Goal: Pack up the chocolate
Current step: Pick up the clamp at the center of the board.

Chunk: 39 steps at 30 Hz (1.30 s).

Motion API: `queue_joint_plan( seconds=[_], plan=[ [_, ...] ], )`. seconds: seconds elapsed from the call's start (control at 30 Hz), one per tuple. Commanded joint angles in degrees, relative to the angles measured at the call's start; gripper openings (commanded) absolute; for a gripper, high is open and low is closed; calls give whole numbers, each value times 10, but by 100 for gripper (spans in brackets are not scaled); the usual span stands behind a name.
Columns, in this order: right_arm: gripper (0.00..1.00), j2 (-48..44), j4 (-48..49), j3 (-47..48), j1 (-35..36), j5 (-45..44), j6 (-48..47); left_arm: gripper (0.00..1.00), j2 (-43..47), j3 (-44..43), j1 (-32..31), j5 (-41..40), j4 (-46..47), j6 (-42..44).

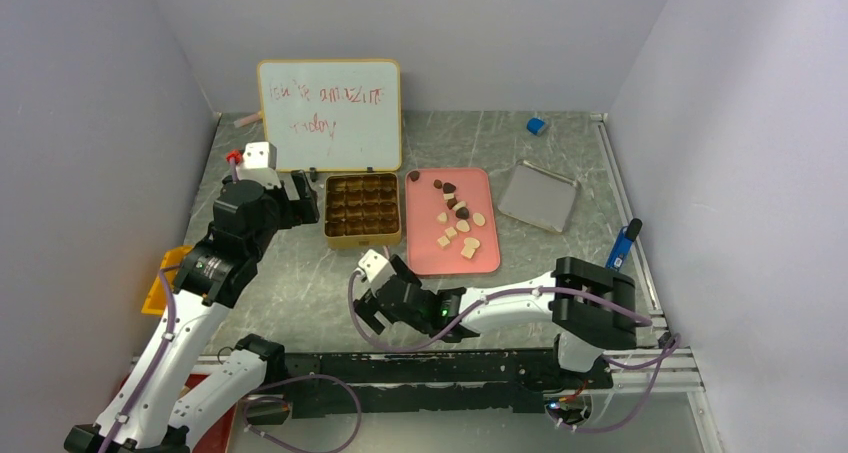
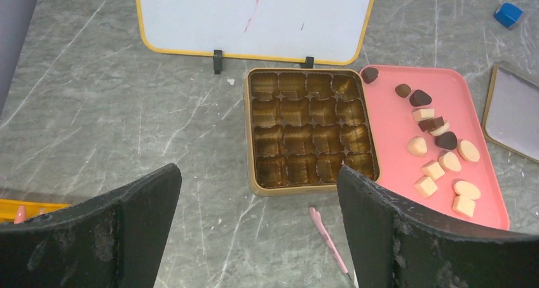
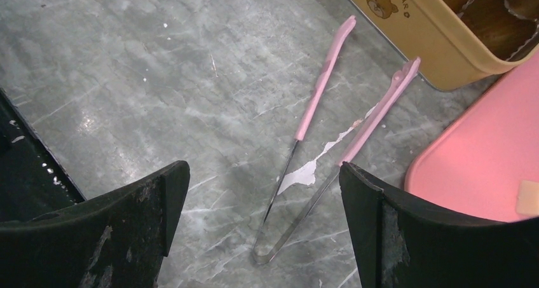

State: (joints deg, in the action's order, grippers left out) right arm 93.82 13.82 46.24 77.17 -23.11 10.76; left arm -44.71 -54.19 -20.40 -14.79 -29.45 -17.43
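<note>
The chocolate [image 1: 458, 216], several dark brown and tan pieces, lies on a pink tray [image 1: 425, 253]; it also shows in the left wrist view [image 2: 438, 142]. A gold box [image 1: 362, 241] with empty brown compartments sits left of the tray. Pink-tipped metal tongs [image 3: 321, 97] lie on the table in front of the box. My right gripper [image 3: 264, 170] is open and empty, just above the tongs' bend. My left gripper [image 2: 257, 173] is open and empty, raised left of the box [image 2: 299, 189]. In the top view the left gripper [image 1: 303, 198] is beside the box and the right gripper [image 1: 372, 298] is below it.
A whiteboard [image 1: 329, 113] stands behind the box. A metal lid [image 1: 538, 195] lies right of the tray, a blue cube [image 1: 536, 126] at the back, a blue-handled tool [image 1: 622, 245] at the right edge, and an orange object [image 1: 160, 283] at the left.
</note>
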Motion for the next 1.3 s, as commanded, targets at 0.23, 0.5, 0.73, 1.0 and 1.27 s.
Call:
queue_joint_plan(
  seconds=[0.23, 0.5, 0.73, 1.0, 1.27],
  plan=[
    [92, 19, 41, 11, 5, -45, 20, 97, 10, 6, 0, -4, 23, -2],
    [89, 46, 59, 17, 3, -69, 49, 97, 6, 8, 0, -5, 27, -3],
    [87, 76, 72, 26, 0, -91, 72, 97, 7, 9, -1, -5, 27, -1],
    [83, 91, 84, 32, -9, -98, 93, 97, 9, 12, 0, -3, 30, -1],
    [81, 107, 90, 32, -15, -113, 120, 97, 8, 14, 0, -4, 33, 3]
  ],
)
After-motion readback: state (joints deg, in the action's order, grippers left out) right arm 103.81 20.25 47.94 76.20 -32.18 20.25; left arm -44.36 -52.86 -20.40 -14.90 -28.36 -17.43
